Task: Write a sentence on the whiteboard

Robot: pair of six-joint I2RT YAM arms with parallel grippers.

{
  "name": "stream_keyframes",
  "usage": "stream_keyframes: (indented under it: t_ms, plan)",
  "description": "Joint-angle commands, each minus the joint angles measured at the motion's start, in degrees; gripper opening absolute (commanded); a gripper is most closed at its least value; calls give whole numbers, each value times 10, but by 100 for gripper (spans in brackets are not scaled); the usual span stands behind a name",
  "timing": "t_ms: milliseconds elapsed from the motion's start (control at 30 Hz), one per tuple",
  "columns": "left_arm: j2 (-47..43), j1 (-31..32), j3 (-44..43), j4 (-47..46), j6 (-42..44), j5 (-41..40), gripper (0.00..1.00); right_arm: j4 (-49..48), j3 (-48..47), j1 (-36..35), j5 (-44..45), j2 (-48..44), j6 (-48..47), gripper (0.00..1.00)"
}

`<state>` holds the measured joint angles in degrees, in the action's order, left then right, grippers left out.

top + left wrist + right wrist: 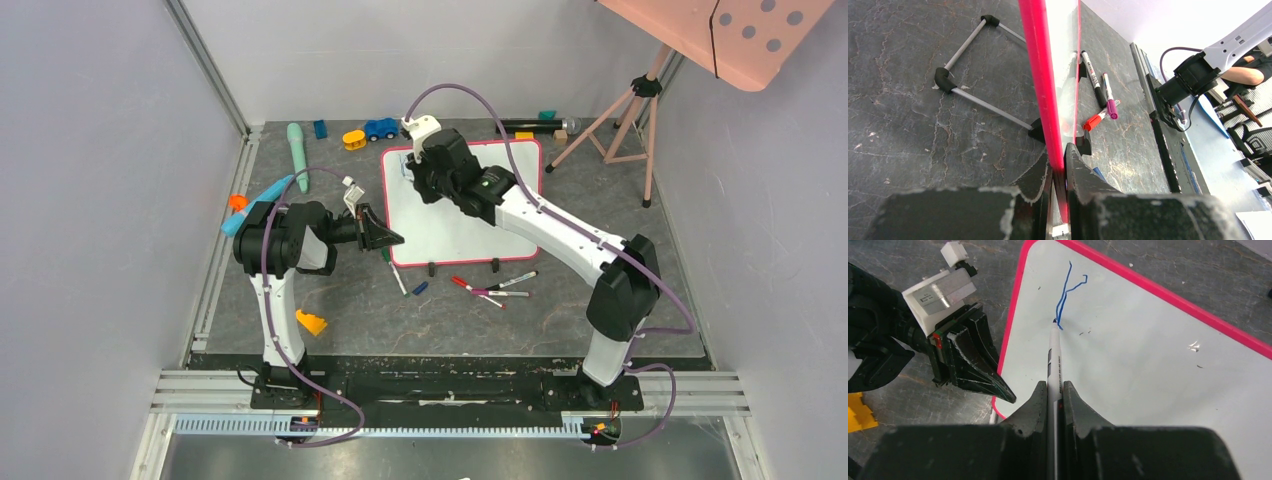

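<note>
The whiteboard (455,225), white with a pink-red frame, stands tilted on its black feet at the middle of the table. My left gripper (388,238) is shut on the frame at the board's left edge, seen close in the left wrist view (1060,156). My right gripper (416,172) is shut on a white marker (1054,352), whose tip touches the board (1148,355) near its upper left corner. Of the sentence, only a few blue strokes (1068,292) show there, like the start of a letter. The left gripper also shows in the right wrist view (998,385).
Loose markers (495,288) lie in front of the board, with another one (400,275) by its left foot. A yellow piece (312,322) lies near the left arm. Toys (380,128) line the back edge. A tripod (620,120) and a salmon dotted panel (740,30) stand at the back right.
</note>
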<state>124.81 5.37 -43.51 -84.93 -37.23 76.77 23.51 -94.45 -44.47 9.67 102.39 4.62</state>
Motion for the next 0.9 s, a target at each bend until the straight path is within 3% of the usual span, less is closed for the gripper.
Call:
stream_keyframes:
  t_ms: [0,400,867]
  plan:
    - [12,1,-1,-43,72,21,2,-23,-46,5,-16,-12,-5,0]
    - [12,1,0,-43,72,21,2,-12,-83,10,-7,27,-8,0]
    - [12,1,-1,-43,72,21,2,-5,-55,14,14,19,-8,0]
